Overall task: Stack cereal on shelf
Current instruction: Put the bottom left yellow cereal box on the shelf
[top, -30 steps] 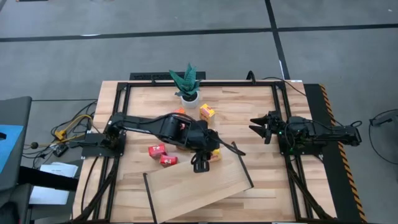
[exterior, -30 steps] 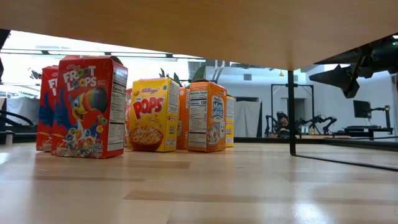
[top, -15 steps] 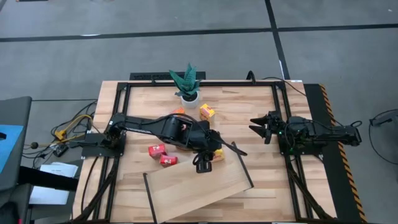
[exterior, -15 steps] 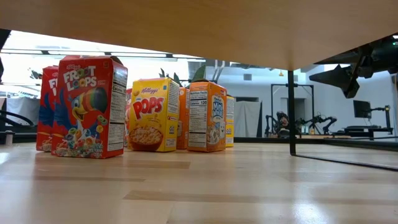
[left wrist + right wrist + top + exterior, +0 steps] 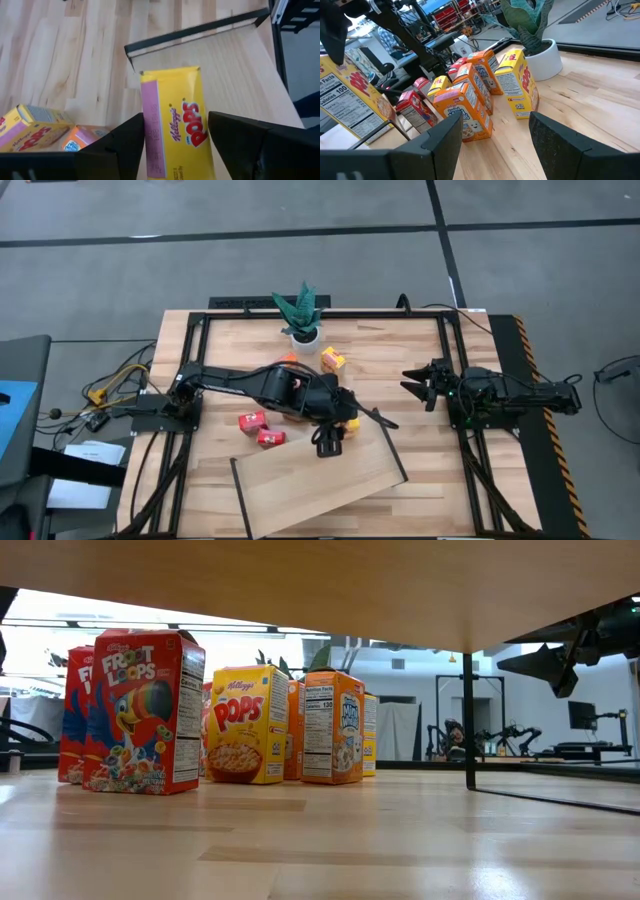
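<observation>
High view, frame centre: the left gripper (image 5: 327, 446) hangs over the upper edge of the shelf (image 5: 320, 480), and in its wrist view a yellow Pops box (image 5: 175, 125) stands upright between its two dark fingers (image 5: 125, 145), which flank the box's long sides with slight gaps, so a grip cannot be confirmed. The shelf is a smooth light-wood board with a thin black rail (image 5: 195, 31); the remaining cereal (image 5: 140, 710), glossy printed cardboard boxes in red, yellow and orange, stands upright on the slatted table (image 5: 320, 840) at left centre of the low view. The right gripper (image 5: 415, 383) waits at the frame's right, jaws spread wide and empty.
</observation>
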You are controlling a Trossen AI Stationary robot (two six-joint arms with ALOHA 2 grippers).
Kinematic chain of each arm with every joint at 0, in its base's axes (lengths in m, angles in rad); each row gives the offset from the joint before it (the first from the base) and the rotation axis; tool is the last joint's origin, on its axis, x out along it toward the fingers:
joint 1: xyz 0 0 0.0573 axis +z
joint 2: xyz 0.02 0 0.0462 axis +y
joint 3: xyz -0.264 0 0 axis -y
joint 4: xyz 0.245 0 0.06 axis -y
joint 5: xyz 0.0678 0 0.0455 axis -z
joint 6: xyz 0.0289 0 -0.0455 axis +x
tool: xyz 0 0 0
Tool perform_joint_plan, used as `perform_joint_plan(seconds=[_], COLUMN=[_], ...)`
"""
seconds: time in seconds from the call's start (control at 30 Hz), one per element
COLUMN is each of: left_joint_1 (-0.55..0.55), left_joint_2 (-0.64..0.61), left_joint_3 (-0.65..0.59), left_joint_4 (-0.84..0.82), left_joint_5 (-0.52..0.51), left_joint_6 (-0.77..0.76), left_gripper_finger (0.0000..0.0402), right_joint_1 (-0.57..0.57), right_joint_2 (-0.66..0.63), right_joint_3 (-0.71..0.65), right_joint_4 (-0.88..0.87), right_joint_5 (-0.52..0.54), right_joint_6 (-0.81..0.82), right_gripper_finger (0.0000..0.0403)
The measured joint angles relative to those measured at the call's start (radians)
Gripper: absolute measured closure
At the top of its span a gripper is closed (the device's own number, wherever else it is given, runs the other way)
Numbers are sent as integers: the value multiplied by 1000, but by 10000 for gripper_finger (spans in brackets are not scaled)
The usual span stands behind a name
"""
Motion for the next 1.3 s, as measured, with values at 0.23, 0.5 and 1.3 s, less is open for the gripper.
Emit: perform_joint_plan(seconds=[0.23,0.5,1.3], left_joint_1=[3,14,18], left_joint_2=[0,0,0], left_joint_3=[0,0,0], left_joint_4=[19,42,49], left_joint_5=[6,41,-13], left_joint_6=[3,-15,-88], left_gripper_finger=[193,193,193], right_joint_1=[0,0,0], right_joint_2=[0,0,0], right_joint_3=[0,0,-7], right_joint_4=[0,0,188], right_joint_5=[0,0,0], right_joint_6=[0,0,-64], right_gripper_finger=[148,148,148])
